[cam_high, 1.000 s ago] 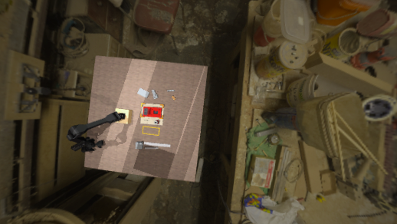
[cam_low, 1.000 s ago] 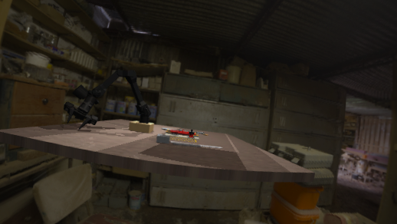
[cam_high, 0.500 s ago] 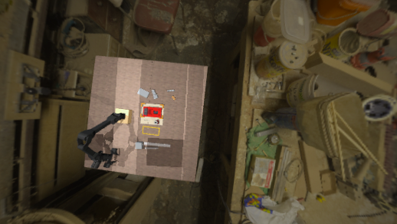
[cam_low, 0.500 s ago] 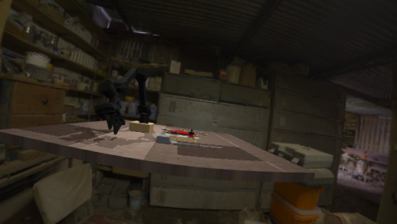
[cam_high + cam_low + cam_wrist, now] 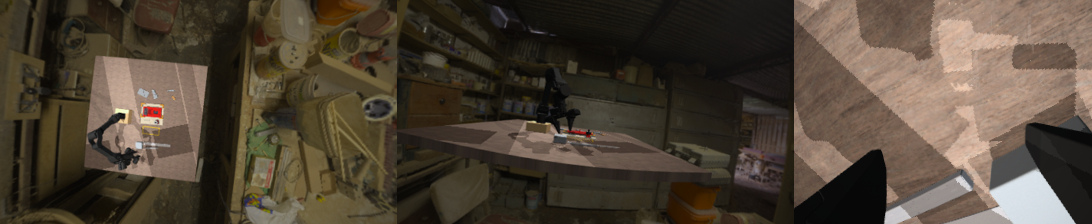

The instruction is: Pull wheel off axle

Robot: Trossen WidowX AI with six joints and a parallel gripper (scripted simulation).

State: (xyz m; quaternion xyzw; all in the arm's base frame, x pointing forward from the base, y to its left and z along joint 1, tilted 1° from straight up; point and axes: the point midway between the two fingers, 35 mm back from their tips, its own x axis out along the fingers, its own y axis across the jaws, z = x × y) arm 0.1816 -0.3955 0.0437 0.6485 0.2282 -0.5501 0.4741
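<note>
A small dark round part (image 5: 156, 121) (image 5: 588, 132), which looks like the wheel, sits at the near right corner of the cream board (image 5: 145, 122); the axle is too small to make out. The marked area, a yellow outline (image 5: 151, 135), lies on the table just in front of the board, with nothing seen inside it. My gripper (image 5: 137, 155) (image 5: 564, 130) (image 5: 956, 147) is open and empty, with its fingers pointing down at the left front of the table, away from the wheel. The wheel is outside the wrist view.
A pale block (image 5: 139, 145) (image 5: 560, 139) (image 5: 1029, 195) with a long grey bar (image 5: 162, 145) (image 5: 596, 145) (image 5: 934, 194) lies close to my gripper. A red part (image 5: 157, 112) is on the board. Small grey pieces (image 5: 143, 92) lie behind it. A yellow block (image 5: 127, 117) (image 5: 538, 126) is at the left.
</note>
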